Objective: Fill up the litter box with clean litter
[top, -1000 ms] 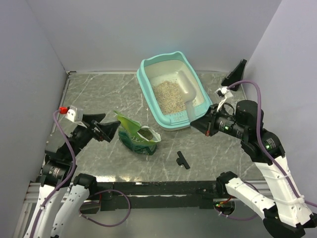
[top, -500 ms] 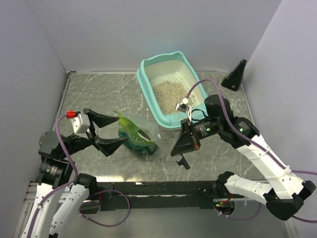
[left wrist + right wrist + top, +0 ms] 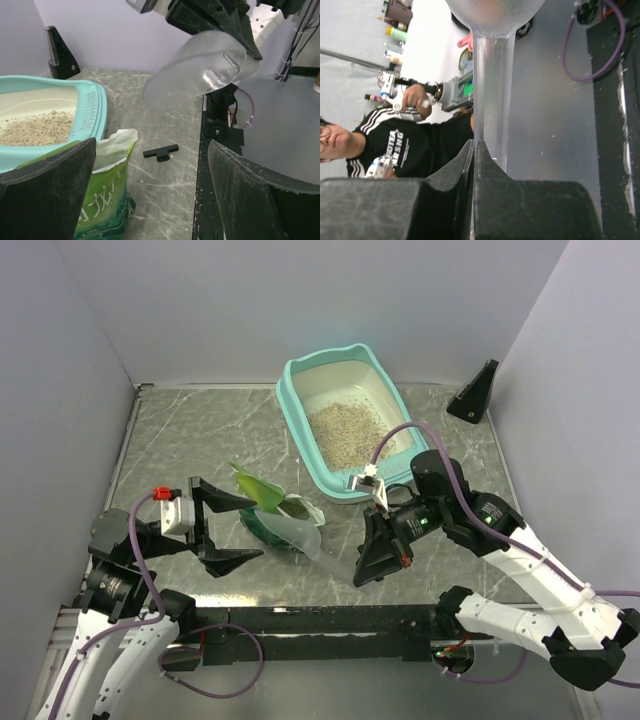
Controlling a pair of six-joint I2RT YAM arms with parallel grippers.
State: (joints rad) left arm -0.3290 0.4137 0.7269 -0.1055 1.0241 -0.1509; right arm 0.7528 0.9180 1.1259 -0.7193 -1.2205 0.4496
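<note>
The right fingers (image 3: pixel 447 175), clamped on a translucent plastic scoop (image 3: pixel 303 536), have swung from the teal-rimmed cream plastic litter box (image 3: pixel 292 400) at the table's far side (beige grainy litter (image 3: pixel 340 427) only partly covers it) to the glossy green bag (image 3: pixel 268 523), seemingly for another load; the left fingers (image 3: pixel 47 192) gape empty.

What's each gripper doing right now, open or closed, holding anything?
Left gripper: open, empty.
Right gripper: closed on the clear scoop, by its handle.

White lettering on a bystander's black T-shirt (image 3: pixel 400 146) read partly "OTEA" over "RSNG" — the green bag (image 3: pixel 106 200) bore pale printed characters, too blurred to read.
</note>
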